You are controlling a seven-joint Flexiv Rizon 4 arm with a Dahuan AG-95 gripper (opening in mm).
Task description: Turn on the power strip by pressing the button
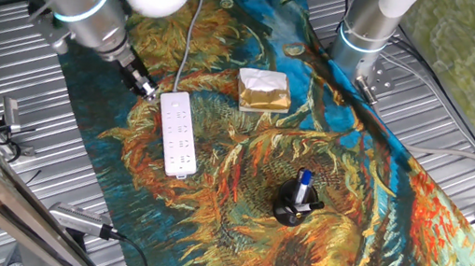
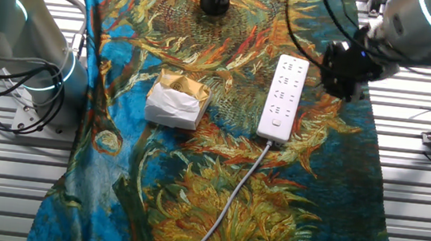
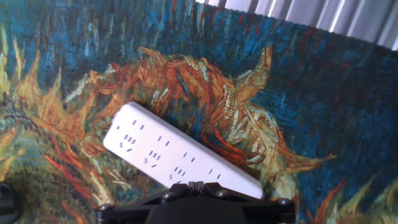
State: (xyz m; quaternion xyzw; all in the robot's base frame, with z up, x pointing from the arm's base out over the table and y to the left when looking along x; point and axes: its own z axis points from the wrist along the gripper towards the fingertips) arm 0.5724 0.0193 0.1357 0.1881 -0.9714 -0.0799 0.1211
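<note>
The white power strip (image 1: 177, 133) lies flat on the painted cloth, with its grey cable (image 1: 190, 41) running off from the far end. It also shows in the other fixed view (image 2: 283, 97) and runs diagonally across the hand view (image 3: 180, 155). My gripper (image 1: 145, 86) hovers just beside the strip's cable end, not touching it; in the other fixed view the gripper (image 2: 341, 69) sits right of the strip. In the hand view the fingertips (image 3: 196, 185) meet with no gap and hold nothing. I can make out the button in the other fixed view.
A gold foil-wrapped block (image 1: 264, 91) lies right of the strip. A black pen holder (image 1: 296, 203) stands on the cloth nearer the front. A second arm's base (image 1: 366, 30) stands at the far edge. Ribbed metal table (image 1: 3, 60) surrounds the cloth.
</note>
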